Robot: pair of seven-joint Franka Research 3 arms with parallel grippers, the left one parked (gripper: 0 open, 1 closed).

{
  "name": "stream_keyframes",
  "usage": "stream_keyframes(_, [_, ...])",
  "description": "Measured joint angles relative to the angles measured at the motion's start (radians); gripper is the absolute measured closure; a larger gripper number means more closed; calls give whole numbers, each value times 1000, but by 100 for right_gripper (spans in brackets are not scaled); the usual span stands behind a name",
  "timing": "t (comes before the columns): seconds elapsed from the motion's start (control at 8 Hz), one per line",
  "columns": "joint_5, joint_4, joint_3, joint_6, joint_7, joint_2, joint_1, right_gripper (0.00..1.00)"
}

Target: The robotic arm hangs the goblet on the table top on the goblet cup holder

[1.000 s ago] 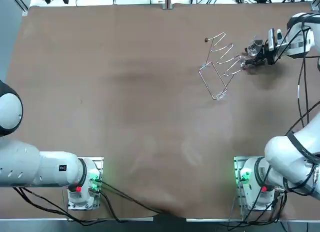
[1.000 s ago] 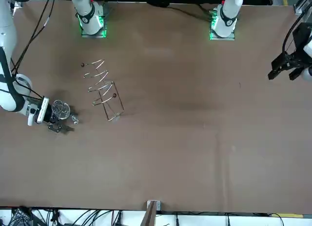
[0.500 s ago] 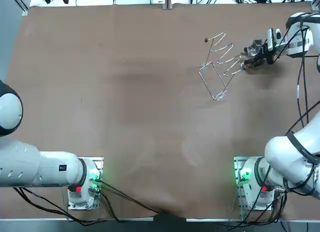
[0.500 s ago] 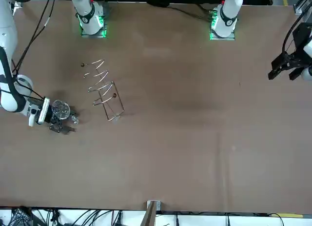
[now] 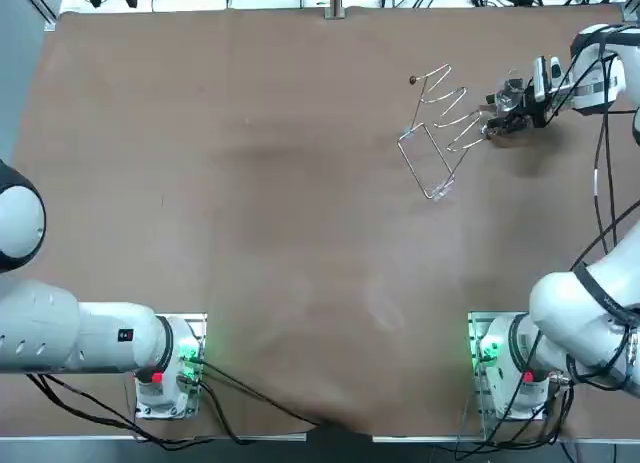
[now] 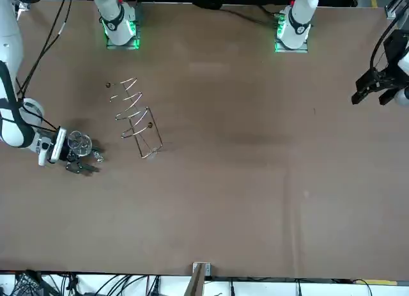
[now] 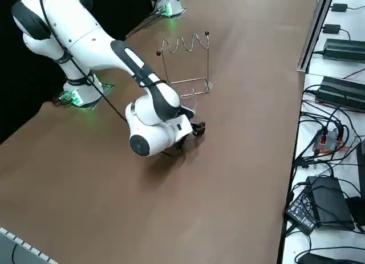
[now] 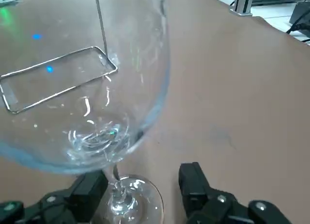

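Brown table; wire cup holder on it, right tool beside

White, rounded right arm, black cables, green-lit base; black right hand with 2 fingers.

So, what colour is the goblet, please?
Clear, colourless glass, best seen in the right wrist view: the goblet stands between the open right gripper's fingers.

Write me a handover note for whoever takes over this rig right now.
Right gripper: open, low at the table's far right, fingers either side of the goblet's stem, not yet clamped.
Goblet: beside the wire cup holder, not on it.
Cup holder: upright on the table, no glass hanging from it.
Done: approach to the stem.
Left: grip, lift, hang the goblet on the holder.
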Motion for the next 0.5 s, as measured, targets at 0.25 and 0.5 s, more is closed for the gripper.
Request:
stream_keyframes(0.25, [0,0,0,0,-2,0,0,16])
stream_keyframes(0.5, [1,0,-1,0,-3,0,0,29])
